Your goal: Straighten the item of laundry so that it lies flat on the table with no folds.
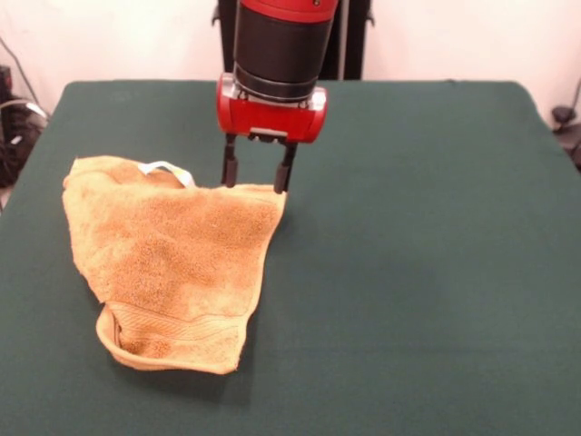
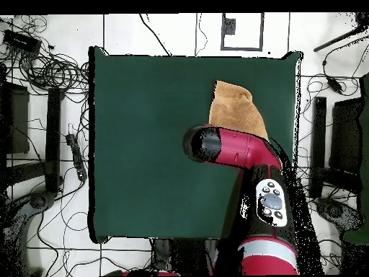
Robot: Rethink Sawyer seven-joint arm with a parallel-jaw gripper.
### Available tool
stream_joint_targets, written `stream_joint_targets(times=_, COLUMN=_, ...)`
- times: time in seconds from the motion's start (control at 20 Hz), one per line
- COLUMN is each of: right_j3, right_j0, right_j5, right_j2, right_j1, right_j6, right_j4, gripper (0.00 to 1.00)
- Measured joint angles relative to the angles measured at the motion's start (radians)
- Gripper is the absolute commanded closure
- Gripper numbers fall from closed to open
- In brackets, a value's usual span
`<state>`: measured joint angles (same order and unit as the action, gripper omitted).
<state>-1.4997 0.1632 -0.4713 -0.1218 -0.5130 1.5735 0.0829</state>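
The golden-orange towel [image 1: 172,254] lies rumpled on the left part of the dark green table [image 1: 418,272]. Its near end is folded, with the woven border band [image 1: 182,329] showing, and its white tag loop [image 1: 169,169] sits at the far edge. My gripper [image 1: 256,187] is open and points straight down. Its two fingers stand apart at the towel's far right corner, with the tips level with the towel's edge. In the overhead view the arm's end [image 2: 204,143] hides the gripper and covers part of the towel [image 2: 234,108].
The robot's pedestal and arm [image 2: 263,195] stand at the table's side. Cables and dark equipment [image 2: 50,72] lie on the floor around the table. More gear [image 1: 14,127] sits off the table's left edge in the front view.
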Motion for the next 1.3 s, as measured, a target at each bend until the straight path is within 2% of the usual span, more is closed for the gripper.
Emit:
stream_joint_targets(times=0.6, right_j3=0.002, right_j0=0.0, right_j5=0.0, right_j2=0.0, right_j1=0.003, right_j6=0.0, right_j4=0.0, gripper=0.0)
stream_joint_targets(times=1.3, right_j3=0.011, right_j0=0.0, right_j5=0.0, right_j2=0.0, right_j1=0.074, right_j6=0.0, right_j4=0.0, gripper=0.0)
